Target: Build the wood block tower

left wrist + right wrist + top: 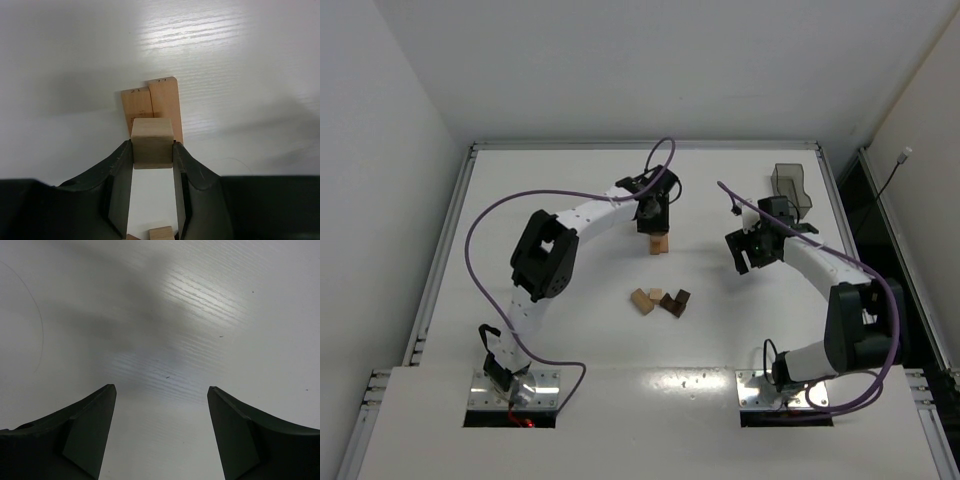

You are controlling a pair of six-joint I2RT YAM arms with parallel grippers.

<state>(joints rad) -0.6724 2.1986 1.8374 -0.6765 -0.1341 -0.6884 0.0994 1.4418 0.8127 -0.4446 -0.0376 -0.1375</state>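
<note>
Your left tool fills the bottom of the left wrist view. Its two dark fingers are closed onto a tan cube, one finger flat against each side. Cube sits square between them, upper face level.

Beyond the cube, two tan slabs lie flat on the white table, side by side and touching along their long edges. The right slab reaches a little farther than the left. The cube hangs over their near ends; you cannot tell from this view whether it touches them.

From the top camera, the left tool is at mid-table, far side, directly over those slabs. Loose blocks lie in a small cluster nearer the arm bases: two tan ones on the left, dark brown block on the right, all close together.

Your right tool is spread wide with nothing between its fingers, only bare table below. In the top view it is well right of the slabs. Smoky translucent bin stands at the far right, near the right arm's wrist.
</note>
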